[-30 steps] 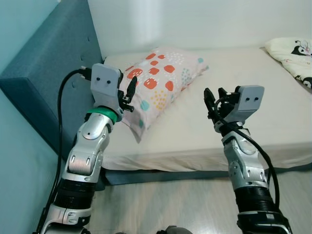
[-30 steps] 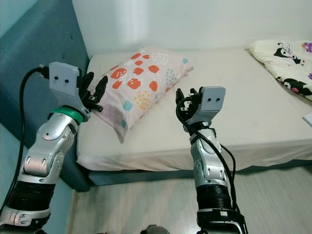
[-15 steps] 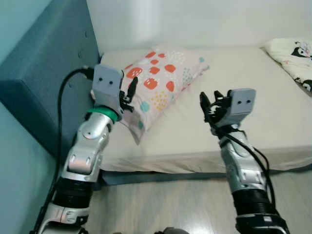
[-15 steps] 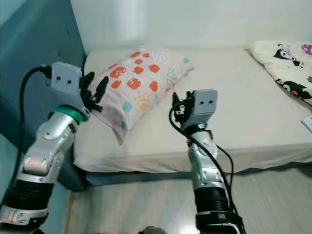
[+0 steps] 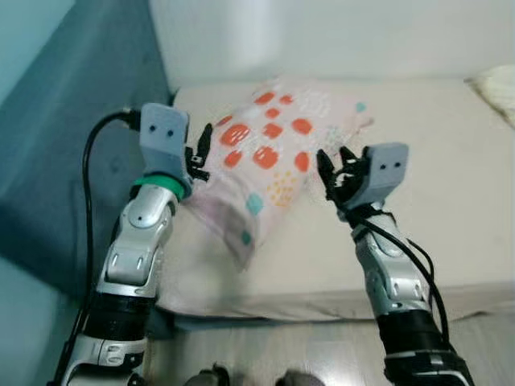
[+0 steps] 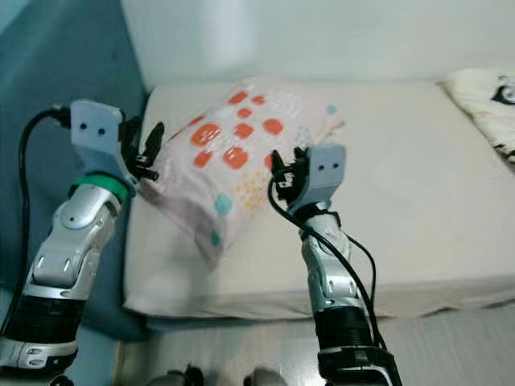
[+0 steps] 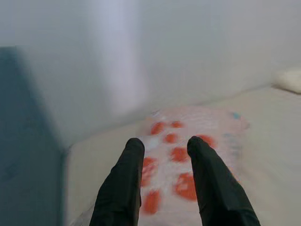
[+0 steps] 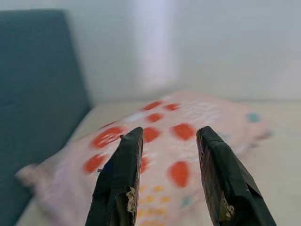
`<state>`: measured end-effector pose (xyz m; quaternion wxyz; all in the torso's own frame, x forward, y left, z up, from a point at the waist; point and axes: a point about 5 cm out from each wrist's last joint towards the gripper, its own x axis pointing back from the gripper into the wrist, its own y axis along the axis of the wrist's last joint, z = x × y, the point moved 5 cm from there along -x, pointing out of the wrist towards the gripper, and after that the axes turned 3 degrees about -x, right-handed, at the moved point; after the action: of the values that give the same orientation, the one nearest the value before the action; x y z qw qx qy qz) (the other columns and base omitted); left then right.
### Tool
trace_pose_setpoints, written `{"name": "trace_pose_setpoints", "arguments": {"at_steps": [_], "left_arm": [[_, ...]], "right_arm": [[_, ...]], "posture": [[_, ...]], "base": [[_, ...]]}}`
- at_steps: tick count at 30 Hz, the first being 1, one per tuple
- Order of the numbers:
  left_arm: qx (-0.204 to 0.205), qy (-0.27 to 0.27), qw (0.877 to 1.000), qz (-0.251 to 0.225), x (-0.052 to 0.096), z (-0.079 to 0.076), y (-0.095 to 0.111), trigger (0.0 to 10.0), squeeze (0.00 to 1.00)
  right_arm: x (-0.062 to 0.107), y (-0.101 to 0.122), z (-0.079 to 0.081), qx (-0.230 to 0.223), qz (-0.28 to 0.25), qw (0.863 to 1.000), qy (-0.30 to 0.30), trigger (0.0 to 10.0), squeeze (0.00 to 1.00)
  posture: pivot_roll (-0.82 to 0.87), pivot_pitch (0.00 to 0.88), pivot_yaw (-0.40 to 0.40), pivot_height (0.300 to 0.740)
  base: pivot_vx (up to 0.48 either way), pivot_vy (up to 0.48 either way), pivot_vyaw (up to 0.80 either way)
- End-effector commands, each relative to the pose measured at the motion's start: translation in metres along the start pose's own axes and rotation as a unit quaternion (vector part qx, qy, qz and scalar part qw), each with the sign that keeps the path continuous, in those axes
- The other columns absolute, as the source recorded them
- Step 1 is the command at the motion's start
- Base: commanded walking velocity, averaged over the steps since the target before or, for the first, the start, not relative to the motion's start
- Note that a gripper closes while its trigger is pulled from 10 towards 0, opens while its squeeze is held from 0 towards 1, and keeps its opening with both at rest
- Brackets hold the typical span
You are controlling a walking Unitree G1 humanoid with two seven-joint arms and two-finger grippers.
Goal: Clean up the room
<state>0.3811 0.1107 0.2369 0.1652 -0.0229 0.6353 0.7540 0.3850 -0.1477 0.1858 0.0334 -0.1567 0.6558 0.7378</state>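
Headboard [image 5: 56, 153] first, the dark teal slab down the left of the head views, and it now fills more of the frame than it did a second ago. The whole picture has shifted and blurred, so I judge that my head and body moved closer; the bed itself has not gone anywhere.

Next along, my left gripper [image 5: 199, 153] sits at the upper left of the frame, just beside the near edge of the spotted pillow [image 5: 269, 161]. Its fingers are parted with nothing between them, and its wrist view looks over them onto red dots. It stands in much the same relation to the pillow as before.

In the centre, the pillow lies slantwise on the mattress [image 5: 451, 201], one corner drooping toward the bed's front edge.

The real change is my right gripper [image 5: 334, 173]. A second ago it hung over bare sheet well clear of the pillow; now it hovers short of the pillow's right flank, fingers apart and empty, with the pillow close ahead in its wrist view.

That leaves me with a gripper on each side, which I read as setting up a two-handed lift to straighten the pillow. Neither gripper has closed on it yet.

At the far upper right, the corner of a cream cushion [image 6: 487, 92] rests on the mattress.
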Motion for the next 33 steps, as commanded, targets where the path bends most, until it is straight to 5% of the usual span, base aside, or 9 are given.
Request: {"name": "trace_pose_setpoints", "arguments": {"at_steps": [1,22,33], "left_arm": [[0.002,-0.003,1.000,0.000,0.001,-0.002,0.000,10.0,0.00],[-0.002,-0.006,1.000,0.015,0.004,-0.003,-0.009,10.0,0.00],[-0.013,-0.006,1.000,0.026,0.009,-0.002,-0.017,10.0,0.00]], "right_arm": [[0.002,-0.005,-0.003,-0.003,0.009,1.000,-0.005,10.0,0.00],[0.007,-0.016,-0.006,-0.043,0.022,0.999,-0.019,10.0,0.00],[0.006,-0.018,-0.004,-0.049,0.022,0.998,-0.018,10.0,0.00]], "posture": [[-0.09,0.035,0.053,0.740],[-0.08,0.043,0.058,0.740],[-0.08,0.035,0.059,0.700]], "base": [[0.000,0.000,0.00],[0.000,0.000,0.00],[0.000,0.000,0.00]]}}
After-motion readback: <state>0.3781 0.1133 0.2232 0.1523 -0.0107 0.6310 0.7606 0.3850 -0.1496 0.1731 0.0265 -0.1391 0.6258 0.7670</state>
